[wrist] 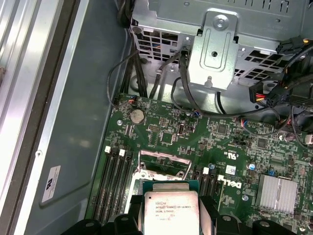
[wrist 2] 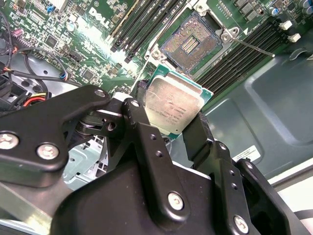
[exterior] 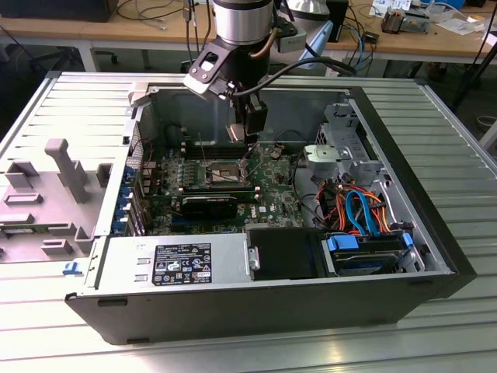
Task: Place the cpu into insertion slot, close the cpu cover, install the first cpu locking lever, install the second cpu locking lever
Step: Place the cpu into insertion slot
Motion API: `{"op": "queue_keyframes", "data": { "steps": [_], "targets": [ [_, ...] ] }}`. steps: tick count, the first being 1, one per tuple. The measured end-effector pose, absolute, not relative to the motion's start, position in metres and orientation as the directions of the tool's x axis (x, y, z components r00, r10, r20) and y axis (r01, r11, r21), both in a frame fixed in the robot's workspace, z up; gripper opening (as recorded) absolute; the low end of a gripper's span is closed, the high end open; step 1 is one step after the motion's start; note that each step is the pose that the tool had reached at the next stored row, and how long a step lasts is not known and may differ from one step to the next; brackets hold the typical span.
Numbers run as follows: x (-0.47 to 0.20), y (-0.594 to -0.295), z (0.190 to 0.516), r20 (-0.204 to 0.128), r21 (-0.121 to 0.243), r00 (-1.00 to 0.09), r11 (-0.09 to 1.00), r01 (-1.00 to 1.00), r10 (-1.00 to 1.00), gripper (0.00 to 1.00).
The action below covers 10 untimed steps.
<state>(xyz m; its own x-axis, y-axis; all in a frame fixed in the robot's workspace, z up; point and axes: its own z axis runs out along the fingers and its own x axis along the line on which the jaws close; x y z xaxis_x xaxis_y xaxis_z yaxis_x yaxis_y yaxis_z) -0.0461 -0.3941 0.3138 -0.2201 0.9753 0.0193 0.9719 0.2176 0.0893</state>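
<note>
**Black metal pincer (wrist 2: 168, 117) grips the small flat silver-grey square cpu (wrist 2: 173, 100)**

Black fingers (wrist 2: 139, 127) are clenched on two opposite edges of the cpu, as both wrist views show. It hangs in the air near the square insertion slot (wrist 2: 190, 41) with the dark middle and silver rim, and it is not yet in it. The slot is bare, and its tiny gold pins show.

Going from the exterior view's left to its right, a pale grey plastic holder (exterior: 54, 179) lies on the ribbed grey metal surface (exterior: 458, 140). Then comes the open black computer case (exterior: 233, 311) with the big green board (exterior: 272, 206) inside it. The pincer hangs over the slot. After that come a silver metal cage (exterior: 342, 151) and some orange and blue cables (exterior: 361, 206).

I think the cpu is light, thin and stiff. Its smooth top looks slippery, so the edges are the best place to hold it. Its underside and the slot's pins can probably get hurt easily. So it should go down flat and gently, with no hard push.
</note>
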Motion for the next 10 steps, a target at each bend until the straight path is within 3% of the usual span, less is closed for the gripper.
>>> {"op": "queue_keyframes", "data": {
  "steps": [10],
  "targets": [
    [-0.0461, -0.3941, 0.3137, 0.019, 0.089, -0.211, 0.209, 0.974, 0.977, 0.54]
  ]
}}
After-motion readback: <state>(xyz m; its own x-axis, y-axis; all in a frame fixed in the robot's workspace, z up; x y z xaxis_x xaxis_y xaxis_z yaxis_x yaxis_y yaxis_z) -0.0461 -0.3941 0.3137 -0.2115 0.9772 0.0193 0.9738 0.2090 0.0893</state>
